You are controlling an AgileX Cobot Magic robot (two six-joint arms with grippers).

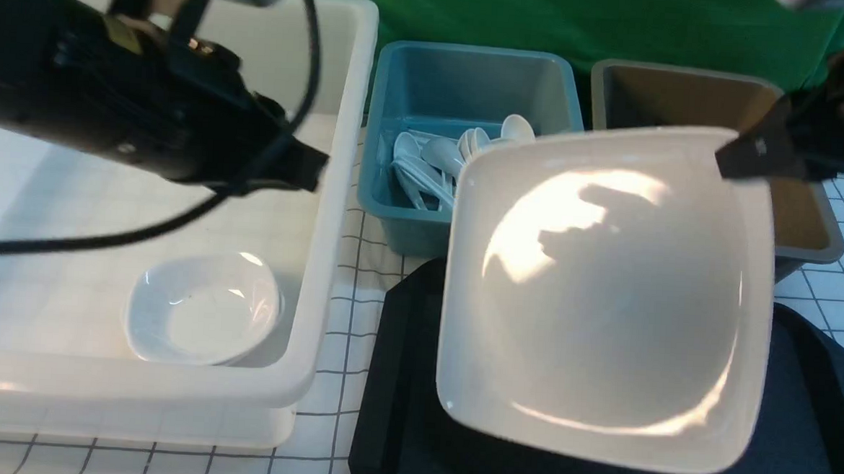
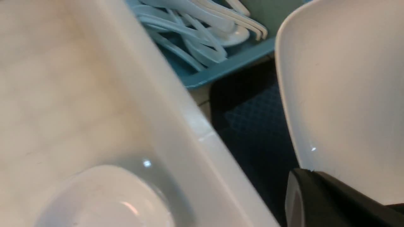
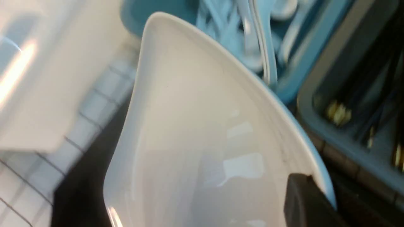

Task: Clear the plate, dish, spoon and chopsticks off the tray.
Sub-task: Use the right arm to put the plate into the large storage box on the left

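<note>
The left hand (image 1: 308, 167) hangs closed and empty over the white tub (image 1: 337, 211). Centre: the plate (image 1: 606, 297) hangs tilted above the tray (image 1: 396, 380), pinched at one far corner by the right hand (image 1: 751, 157). Glossy rim, heavy overhang: it may slip and crash onto the tray or the spoon bin (image 1: 467, 73).
</note>
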